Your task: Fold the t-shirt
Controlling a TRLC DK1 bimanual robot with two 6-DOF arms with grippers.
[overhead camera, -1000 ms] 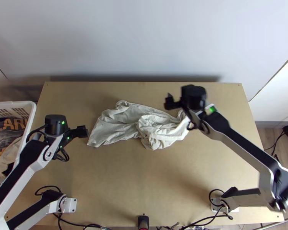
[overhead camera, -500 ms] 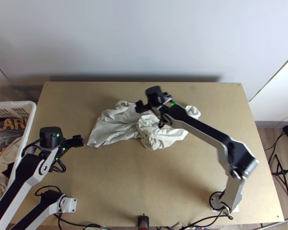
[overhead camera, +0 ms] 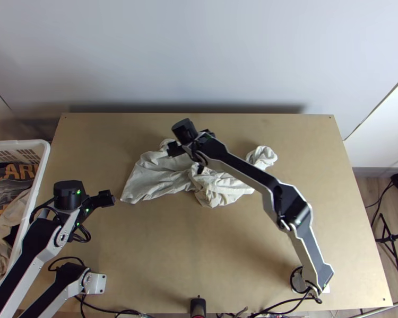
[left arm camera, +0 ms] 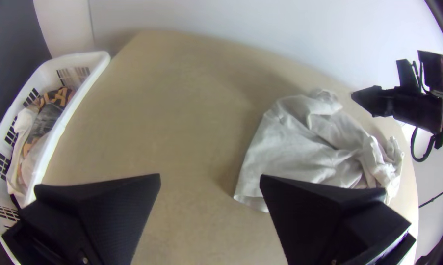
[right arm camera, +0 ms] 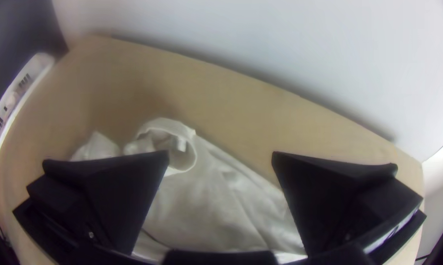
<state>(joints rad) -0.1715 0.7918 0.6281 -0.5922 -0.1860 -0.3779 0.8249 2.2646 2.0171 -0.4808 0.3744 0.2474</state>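
Fronting a pale wall (overhead camera: 199, 63), the wooden table (overhead camera: 209, 254) bears a bunched white t-shirt (overhead camera: 151, 177) toward its far side. The right gripper (overhead camera: 191, 141), its arm (overhead camera: 247, 172) angled inward, hangs above the cloth, the left gripper (overhead camera: 82, 204) off to the left, both wide open, holding nothing.

The t-shirt (overhead camera: 154, 177) is matt, creased cloth; the tabletop (overhead camera: 162, 249) is smooth, matt wood; the basket (overhead camera: 44, 153) at left is smooth plastic, the clothes (overhead camera: 5, 193) inside it matt fabric.
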